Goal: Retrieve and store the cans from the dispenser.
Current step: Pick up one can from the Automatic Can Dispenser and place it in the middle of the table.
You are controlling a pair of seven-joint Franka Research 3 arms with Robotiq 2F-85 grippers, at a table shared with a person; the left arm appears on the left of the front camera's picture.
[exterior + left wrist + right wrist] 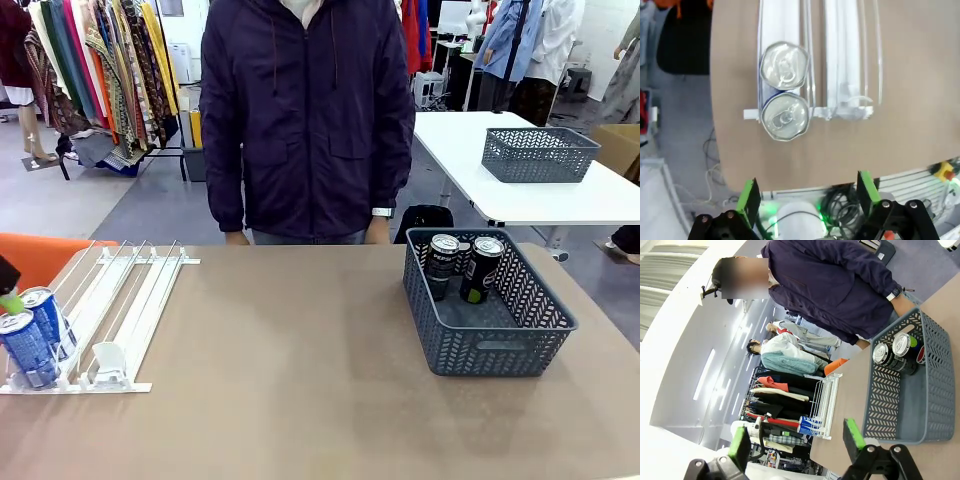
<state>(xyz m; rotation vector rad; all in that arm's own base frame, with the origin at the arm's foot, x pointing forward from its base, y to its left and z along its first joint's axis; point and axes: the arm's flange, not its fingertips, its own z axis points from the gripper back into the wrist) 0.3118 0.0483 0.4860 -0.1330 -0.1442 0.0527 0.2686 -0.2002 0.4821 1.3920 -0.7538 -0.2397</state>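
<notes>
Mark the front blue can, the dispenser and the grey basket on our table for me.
front blue can [785, 116]: left wrist view, its silver top.
dispenser [135, 300]: front view, a bare white rail.
grey basket [495, 350]: front view, its near wall.

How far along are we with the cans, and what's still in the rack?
Done: two black cans stand in the grey basket. In hand: nothing is gripped. The left tool hangs open above the two blue cans at the front stop of the dispenser, and the right tool is open and empty. Left: both blue cans.
</notes>
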